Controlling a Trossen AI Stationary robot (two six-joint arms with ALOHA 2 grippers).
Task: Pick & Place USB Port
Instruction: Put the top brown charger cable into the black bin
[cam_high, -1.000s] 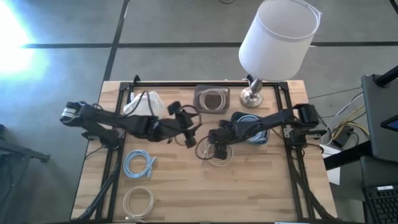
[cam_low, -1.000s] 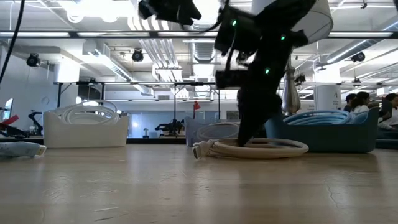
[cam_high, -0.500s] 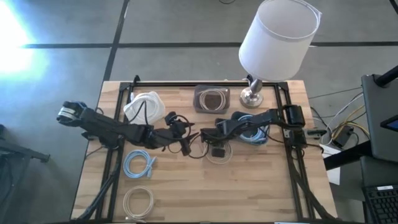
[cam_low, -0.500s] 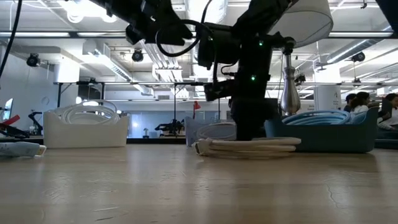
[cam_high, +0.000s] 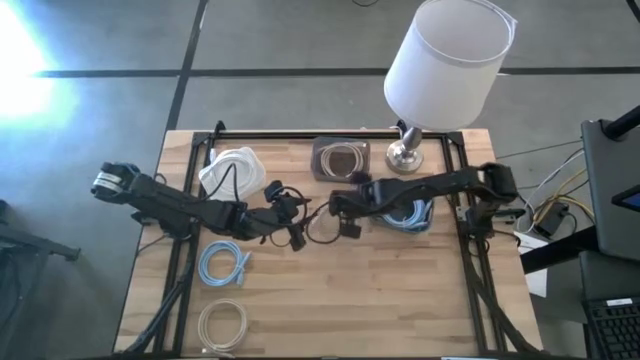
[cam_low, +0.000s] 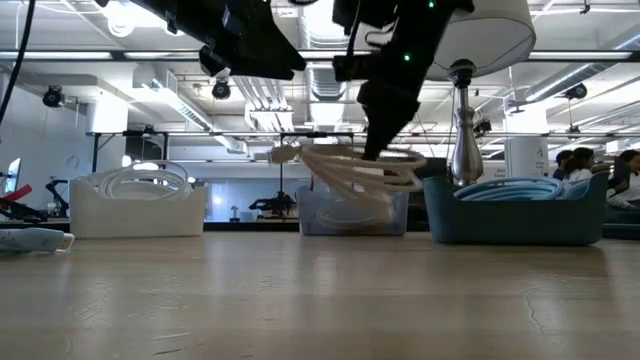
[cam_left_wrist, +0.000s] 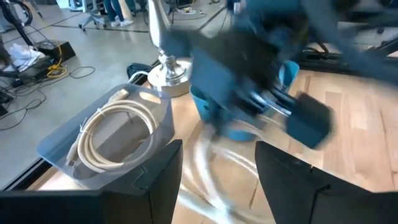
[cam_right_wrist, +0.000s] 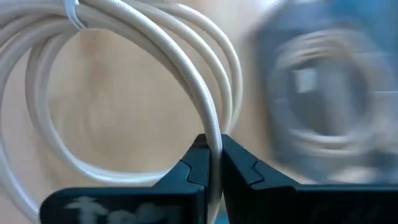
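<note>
A white coiled cable (cam_low: 350, 172) hangs in the air over the middle of the table, with my right gripper (cam_low: 372, 150) shut on it; the right wrist view shows the coil (cam_right_wrist: 124, 81) spreading out beyond the fingers. My left gripper (cam_high: 298, 230) hovers just left of the coil, open (cam_left_wrist: 219, 146), with nothing between its fingers. Its wrist view looks past them at the blurred right gripper (cam_left_wrist: 249, 81). My right gripper pinches the coil's bundled strands (cam_right_wrist: 212, 144) between its two fingers at one spot on the ring. The fingers come from above, slanting down, and lie across the strands. The coil hangs tilted below them (cam_low: 330, 185), clear of the table.
At the back stand a white bin (cam_high: 232, 168), a clear bin (cam_high: 341, 158) with a cream cable coil (cam_left_wrist: 118, 130), a blue bin (cam_high: 405, 208) with a cable, and a lamp (cam_high: 445, 60). A light blue coil (cam_high: 222, 265) and a white coil (cam_high: 222, 322) lie at the near left.
My right gripper has shut on the white coil where it lay on the table and has gone up and toward the far edge with it; the coil is now lifted clear and hangs tilted. My left gripper has come down a little beside it, still open.
</note>
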